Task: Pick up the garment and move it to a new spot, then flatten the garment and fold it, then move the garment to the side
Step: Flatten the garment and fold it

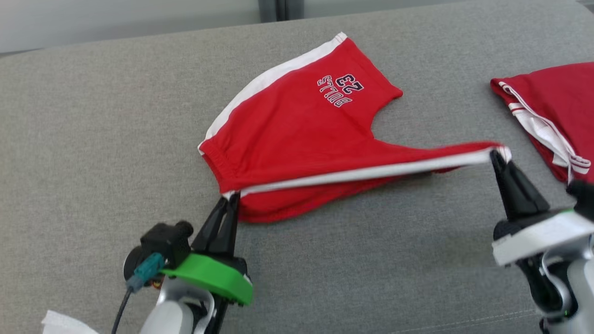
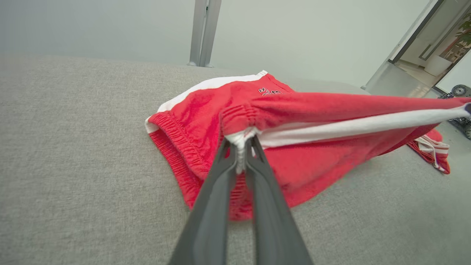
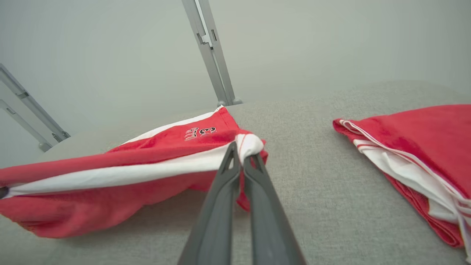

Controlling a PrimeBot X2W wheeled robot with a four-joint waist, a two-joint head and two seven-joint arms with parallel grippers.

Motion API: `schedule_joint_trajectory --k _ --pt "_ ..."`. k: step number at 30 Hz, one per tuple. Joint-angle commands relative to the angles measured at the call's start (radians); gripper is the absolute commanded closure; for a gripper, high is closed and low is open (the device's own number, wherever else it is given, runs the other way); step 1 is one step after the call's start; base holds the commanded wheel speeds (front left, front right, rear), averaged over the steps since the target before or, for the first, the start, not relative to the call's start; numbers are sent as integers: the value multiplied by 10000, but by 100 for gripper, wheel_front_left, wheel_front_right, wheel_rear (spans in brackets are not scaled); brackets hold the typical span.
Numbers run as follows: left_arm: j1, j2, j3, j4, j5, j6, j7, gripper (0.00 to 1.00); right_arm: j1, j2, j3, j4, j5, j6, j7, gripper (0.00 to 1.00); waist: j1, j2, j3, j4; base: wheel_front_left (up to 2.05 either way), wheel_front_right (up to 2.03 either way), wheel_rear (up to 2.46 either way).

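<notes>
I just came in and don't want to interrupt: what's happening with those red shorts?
The robot has the red shorts on the grey padded surface. Its left gripper pinches the waistband corner, its right gripper a leg hem, with the white side stripe taut between them, raised off the surface. The other leg, bearing the lettering, lies flat. A second red garment lies apart at the right.

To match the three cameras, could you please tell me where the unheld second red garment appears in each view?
Head view: second red garment at the right edge.
Left wrist view: garment far right, low, beyond the held shorts.
Right wrist view: garment on the right side.
Shared landmark: the shorts' white stripe.
</notes>
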State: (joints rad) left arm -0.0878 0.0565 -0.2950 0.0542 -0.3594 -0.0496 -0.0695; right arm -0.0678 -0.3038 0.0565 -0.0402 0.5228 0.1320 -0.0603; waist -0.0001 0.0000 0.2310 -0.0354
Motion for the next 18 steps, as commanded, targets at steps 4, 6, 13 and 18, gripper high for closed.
schedule_joint_trajectory --k 4,6,13,18 --pt "-1640 49 151 560 64 -19 -58 100 -2500 -632 463 872 233 -25 253 100 1 0 1653 612 0 0 0" --pt "-2309 40 174 865 123 -2 -114 100 -3714 -887 906 1391 430 -25 514 100 1 0 2075 770 0 0 0" --pt "-4320 -11 -40 1988 -35 -122 -454 100 -7490 -1543 2356 3690 1028 -25 893 100 1 0 3214 1549 0 0 0" --pt "-5390 -38 -490 2859 -214 -45 -677 100 -9221 -1714 3278 5368 1306 -25 801 100 1 0 3755 2019 0 0 0"
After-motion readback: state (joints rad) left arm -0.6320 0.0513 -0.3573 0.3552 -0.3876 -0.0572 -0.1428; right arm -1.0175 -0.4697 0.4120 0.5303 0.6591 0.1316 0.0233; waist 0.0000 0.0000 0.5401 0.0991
